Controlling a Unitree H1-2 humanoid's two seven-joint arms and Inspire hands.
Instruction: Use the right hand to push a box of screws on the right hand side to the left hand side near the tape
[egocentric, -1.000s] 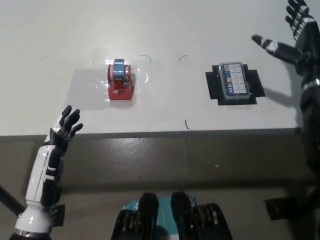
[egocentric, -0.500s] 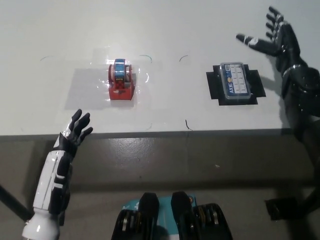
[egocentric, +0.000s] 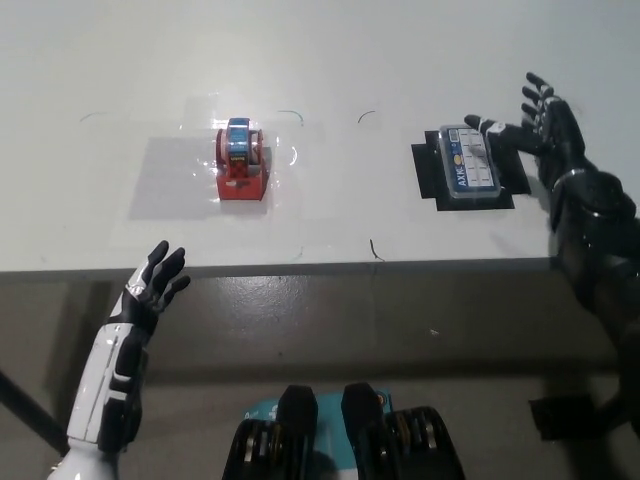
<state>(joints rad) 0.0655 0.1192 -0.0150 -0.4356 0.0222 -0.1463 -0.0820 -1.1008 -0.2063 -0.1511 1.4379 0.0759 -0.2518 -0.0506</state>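
— holding anything in that right hand (egocentric: 541, 128)?

— no, my fingers are spread wide, palm turned toward the box of screws (egocentric: 470, 164), one fingertip over its top right corner. i can't tell if it touches.

— where's the box?

— on a black patch (egocentric: 428, 178) on the right of the white table (egocentric: 330, 60), well apart from the tape (egocentric: 240, 162) in its red holder on the left.

— your left hand (egocentric: 152, 289)?

— raised, before the table's front edge, fingers apart, empty.
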